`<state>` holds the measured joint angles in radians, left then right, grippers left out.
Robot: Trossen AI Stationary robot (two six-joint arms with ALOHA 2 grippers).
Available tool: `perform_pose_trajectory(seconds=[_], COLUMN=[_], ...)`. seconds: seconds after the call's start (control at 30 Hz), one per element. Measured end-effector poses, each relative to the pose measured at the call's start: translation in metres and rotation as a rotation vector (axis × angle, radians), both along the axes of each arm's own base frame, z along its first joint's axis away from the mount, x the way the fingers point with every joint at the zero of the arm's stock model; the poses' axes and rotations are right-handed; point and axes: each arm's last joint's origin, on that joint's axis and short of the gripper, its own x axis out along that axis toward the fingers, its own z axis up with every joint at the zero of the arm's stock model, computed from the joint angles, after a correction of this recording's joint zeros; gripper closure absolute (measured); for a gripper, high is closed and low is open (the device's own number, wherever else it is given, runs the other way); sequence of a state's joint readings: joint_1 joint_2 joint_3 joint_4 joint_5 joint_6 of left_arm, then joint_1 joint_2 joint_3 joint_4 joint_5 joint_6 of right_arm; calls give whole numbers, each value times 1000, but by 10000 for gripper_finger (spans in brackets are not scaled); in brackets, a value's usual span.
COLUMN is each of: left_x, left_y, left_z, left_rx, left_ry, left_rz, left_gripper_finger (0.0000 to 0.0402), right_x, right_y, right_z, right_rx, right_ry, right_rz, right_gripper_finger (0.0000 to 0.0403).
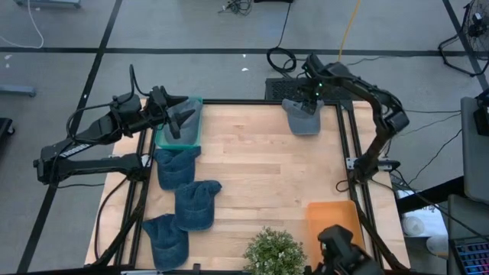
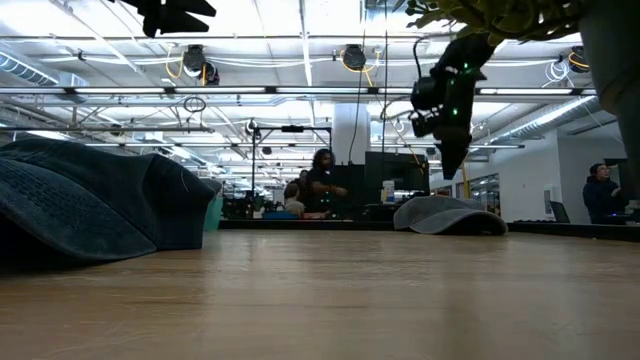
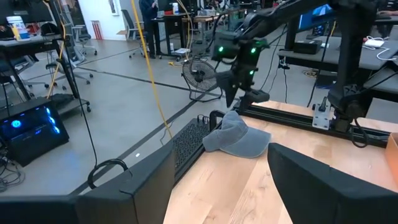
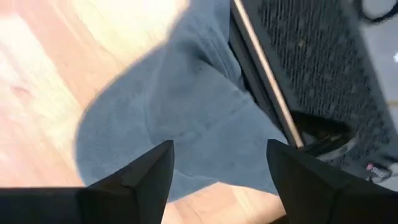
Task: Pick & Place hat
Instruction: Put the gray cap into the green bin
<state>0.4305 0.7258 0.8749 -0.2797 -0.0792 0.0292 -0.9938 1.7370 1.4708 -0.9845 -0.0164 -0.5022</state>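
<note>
Right gripper (image 1: 312,93), spread wide, hovers over the gray hat (image 1: 302,116) at the surface's (image 1: 260,160) one o'clock edge, seemingly not touching; left gripper (image 1: 180,116) wide at eleven.

One hat (image 1: 302,116) is placed at the desk's (image 1: 260,168) far right edge. Three hats (image 1: 177,166) are lined along the left side, in front of a bin (image 1: 191,136).

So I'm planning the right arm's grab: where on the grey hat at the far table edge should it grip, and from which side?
Probably the domed crown of the grey hat, from straight above. It lies flat, giving nothing to pinch sideways, and the open right end effector already hovers over it.
</note>
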Motion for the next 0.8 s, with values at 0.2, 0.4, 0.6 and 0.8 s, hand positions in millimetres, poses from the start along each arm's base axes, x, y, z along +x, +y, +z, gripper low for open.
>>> perform_pose_trajectory(seconds=[0.2, 0.4, 0.6, 0.8], left_x=[0, 0, 0, 0], left_y=[0, 0, 0, 0], left_z=[0, 0, 0, 0], left_rx=[0, 0, 0, 0], left_ry=[0, 0, 0, 0], left_rz=[0, 0, 0, 0], left_gripper_finger=[144, 140, 140, 146], right_x=[-3, -1, 1, -1], right_y=[-13, -24, -28, -29], right_z=[-19, -26, -34, -49], right_rx=[46, -1, 5, 84], right_ry=[15, -8, 5, 19], right_rz=[-22, -2, 23, 21], right_gripper_finger=[160, 160, 161, 161])
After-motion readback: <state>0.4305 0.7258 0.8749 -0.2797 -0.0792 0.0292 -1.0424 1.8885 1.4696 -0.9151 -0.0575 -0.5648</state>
